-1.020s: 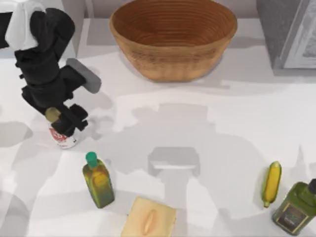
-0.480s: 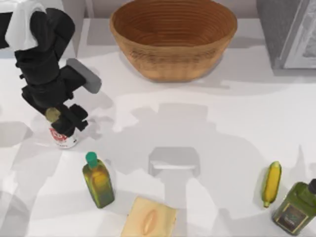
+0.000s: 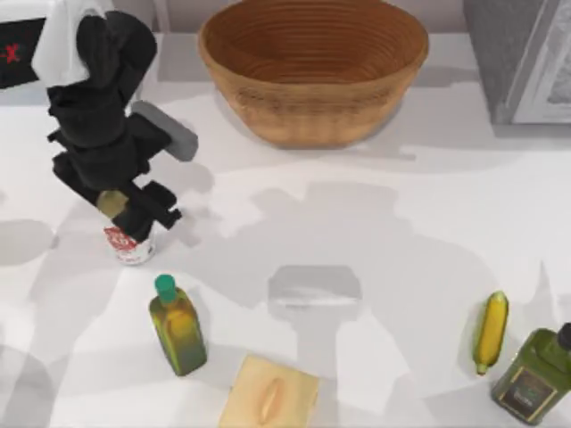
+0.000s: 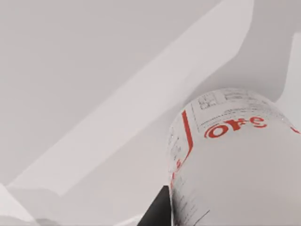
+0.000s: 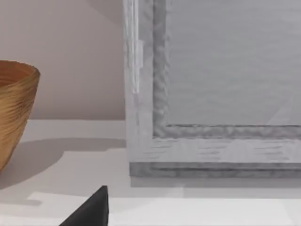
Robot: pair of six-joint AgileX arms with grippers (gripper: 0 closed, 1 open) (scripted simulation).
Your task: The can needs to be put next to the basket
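We're pinching the can (image 3: pixel 132 244) between the left gripper (image 3: pixel 136 225) fingers, well short of the basket (image 3: pixel 312 71); keeping it upright, grip firm, carrying it clear of the green-capped bottle (image 3: pixel 177 326).

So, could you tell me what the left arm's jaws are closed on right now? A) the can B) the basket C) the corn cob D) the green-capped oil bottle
A: in the top view the left gripper sits clamped over the can, whose red lettering looms close in the left wrist view.
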